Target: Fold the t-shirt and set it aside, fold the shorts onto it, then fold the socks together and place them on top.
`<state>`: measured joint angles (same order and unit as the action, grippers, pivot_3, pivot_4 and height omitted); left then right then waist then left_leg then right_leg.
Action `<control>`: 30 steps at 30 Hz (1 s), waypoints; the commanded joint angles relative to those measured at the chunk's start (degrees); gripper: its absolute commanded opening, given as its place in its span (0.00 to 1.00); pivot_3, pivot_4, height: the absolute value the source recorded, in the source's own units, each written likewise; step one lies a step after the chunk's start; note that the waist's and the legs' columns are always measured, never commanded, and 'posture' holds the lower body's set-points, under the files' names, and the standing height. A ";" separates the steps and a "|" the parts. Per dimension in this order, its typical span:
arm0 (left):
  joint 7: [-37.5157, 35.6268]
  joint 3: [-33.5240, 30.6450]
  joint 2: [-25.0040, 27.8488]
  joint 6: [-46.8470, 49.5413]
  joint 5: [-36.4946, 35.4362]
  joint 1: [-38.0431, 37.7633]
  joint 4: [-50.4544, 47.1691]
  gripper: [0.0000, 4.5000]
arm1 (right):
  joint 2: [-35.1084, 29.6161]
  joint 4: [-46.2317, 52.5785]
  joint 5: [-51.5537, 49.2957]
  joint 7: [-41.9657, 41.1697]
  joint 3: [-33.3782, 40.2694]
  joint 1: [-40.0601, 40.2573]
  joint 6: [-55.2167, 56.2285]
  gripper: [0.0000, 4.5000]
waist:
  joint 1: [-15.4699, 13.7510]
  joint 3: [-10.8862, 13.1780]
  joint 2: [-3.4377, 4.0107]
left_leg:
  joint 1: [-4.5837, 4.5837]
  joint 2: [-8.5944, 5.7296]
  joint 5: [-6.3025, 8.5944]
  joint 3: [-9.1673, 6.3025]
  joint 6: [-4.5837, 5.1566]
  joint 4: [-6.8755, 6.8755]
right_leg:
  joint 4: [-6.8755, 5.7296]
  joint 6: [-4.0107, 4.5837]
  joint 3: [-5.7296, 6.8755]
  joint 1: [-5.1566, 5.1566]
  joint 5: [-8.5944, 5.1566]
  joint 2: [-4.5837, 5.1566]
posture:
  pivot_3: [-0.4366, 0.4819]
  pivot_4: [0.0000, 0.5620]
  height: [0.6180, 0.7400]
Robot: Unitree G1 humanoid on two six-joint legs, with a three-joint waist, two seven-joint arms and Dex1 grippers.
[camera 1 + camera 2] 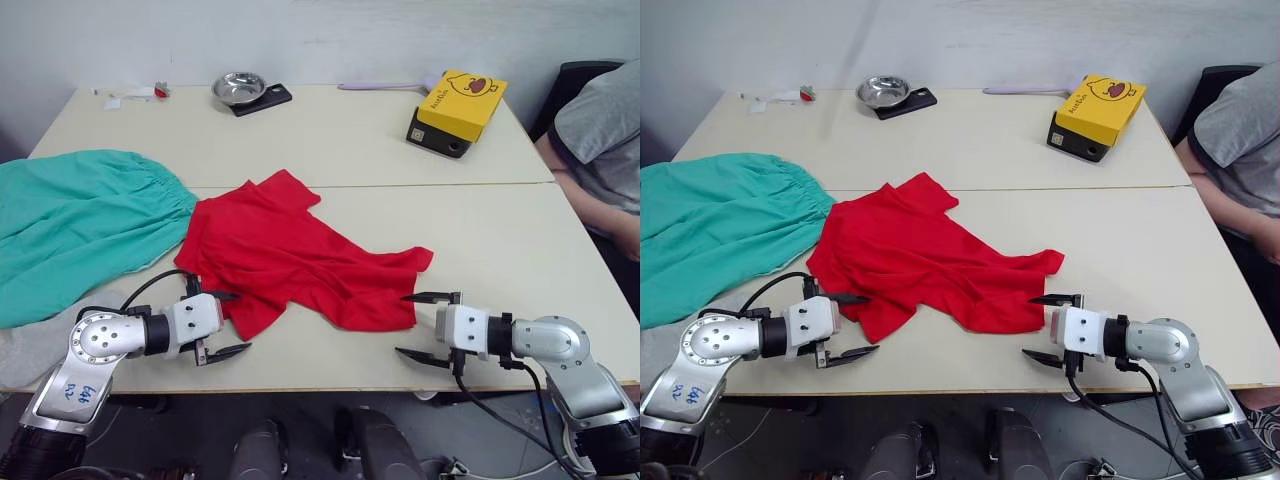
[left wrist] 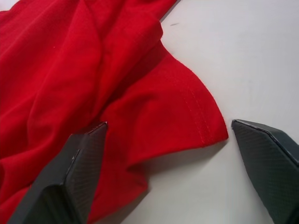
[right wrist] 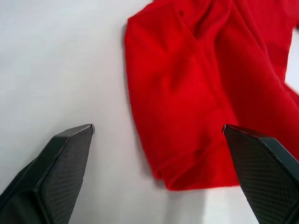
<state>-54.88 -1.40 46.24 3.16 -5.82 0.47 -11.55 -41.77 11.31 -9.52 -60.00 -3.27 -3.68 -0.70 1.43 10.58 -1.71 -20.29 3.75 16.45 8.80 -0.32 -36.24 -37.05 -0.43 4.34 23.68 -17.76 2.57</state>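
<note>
I'm at the first step, the fold not yet begun: my left gripper [image 1: 222,323] sits spread apart at the near left corner of the t-shirt [image 1: 290,255], which lies crumpled mid-tabletop [image 1: 500,250]; my right gripper [image 1: 428,326], also apart, flanks its right hem. Next I should close both on cloth edges.

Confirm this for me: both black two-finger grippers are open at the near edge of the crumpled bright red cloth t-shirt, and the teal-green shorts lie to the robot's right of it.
Not quite. The teal-green shorts lie to the robot's left of the bright red cloth t-shirt, as the left eye view shows. The rest holds: the left gripper and right gripper are both open at its near edge.
</note>
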 commanded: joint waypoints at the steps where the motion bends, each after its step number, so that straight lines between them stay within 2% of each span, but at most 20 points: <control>1: 0.14 1.03 0.53 1.20 0.91 -0.77 0.37 0.66 | 0.47 4.79 -6.41 1.83 2.27 -1.77 -10.37 1.00 | 0.01 0.00 0.01 | 0.01 0.00 -0.01 0.00 -0.01 0.00 | -0.01 0.00 0.00 0.00 0.00 0.00 | 0.48 0.27 1.00; 7: 0.62 2.55 0.02 1.19 1.52 -0.99 0.44 0.27 | -1.21 6.44 -9.78 3.75 1.54 -5.64 -25.44 1.00 | 0.02 -0.01 0.03 | 0.01 0.00 -0.04 0.00 -0.10 0.04 | 0.00 0.04 -0.01 0.01 0.01 0.01 | 0.48 0.27 1.00; 10: 0.95 2.71 -0.22 1.67 1.09 -1.00 0.17 0.04 | -1.51 6.24 -10.08 4.21 0.64 -7.64 -30.48 1.00 | -0.03 -0.01 0.04 | 0.00 0.00 -0.04 -0.02 -0.10 0.06 | 0.01 0.06 -0.01 0.02 0.00 0.01 | 0.48 0.27 1.00; 11: 0.97 2.66 -0.22 1.73 0.94 -1.05 0.07 0.01 | -1.52 6.20 -10.14 4.08 0.35 -8.22 -31.51 1.00 | -0.02 -0.01 0.04 | -0.01 0.00 -0.05 -0.02 -0.09 0.06 | 0.01 0.05 -0.01 0.03 0.00 0.01 | 0.48 0.27 1.00; 17: -0.11 0.28 -0.08 1.88 -2.72 -2.32 -0.98 0.01 | 0.50 5.81 -12.12 5.85 -0.11 -11.46 -38.75 1.00 | 0.07 -0.01 0.03 | -0.05 0.00 -0.05 -0.02 -0.07 0.09 | 0.06 0.05 0.00 0.07 0.00 0.01 | 0.48 0.27 1.00; 23: -3.66 -3.16 0.59 3.01 -9.49 -4.20 -3.01 0.01 | 1.71 5.64 -14.00 6.28 -1.76 -13.56 -43.46 1.00 | 0.23 0.00 0.02 | -0.32 0.02 -0.04 -0.02 -0.08 0.17 | 0.01 0.05 0.03 0.39 0.01 0.01 | 0.48 0.27 1.00; 26: -4.23 -4.11 0.89 3.29 -10.53 -4.60 -3.35 0.01 | 1.91 4.87 -14.14 6.24 -2.81 -14.51 -45.40 1.00 | 0.20 0.00 0.02 | -0.94 0.01 -0.09 -0.02 -0.14 0.05 | -0.16 0.04 0.04 0.99 0.01 0.00 | 0.48 0.27 1.00; 30: -4.28 -5.15 0.99 3.78 -11.16 -4.19 -2.99 0.01 | 4.05 3.74 -15.67 6.47 -3.27 -16.79 -47.09 1.00 | 0.35 0.00 0.01 | -0.92 0.01 -0.09 -0.01 -0.17 0.03 | -0.15 0.04 0.05 0.98 0.01 0.01 | 0.48 0.27 1.00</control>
<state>-58.96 -4.66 46.35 7.04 -15.71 -3.59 -12.98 -38.17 14.77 -23.59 -53.57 -6.42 -19.76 -47.20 1.78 10.58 -1.70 -21.21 3.76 16.39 8.80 -0.44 -36.22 -37.21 -0.39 4.40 24.65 -17.75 2.57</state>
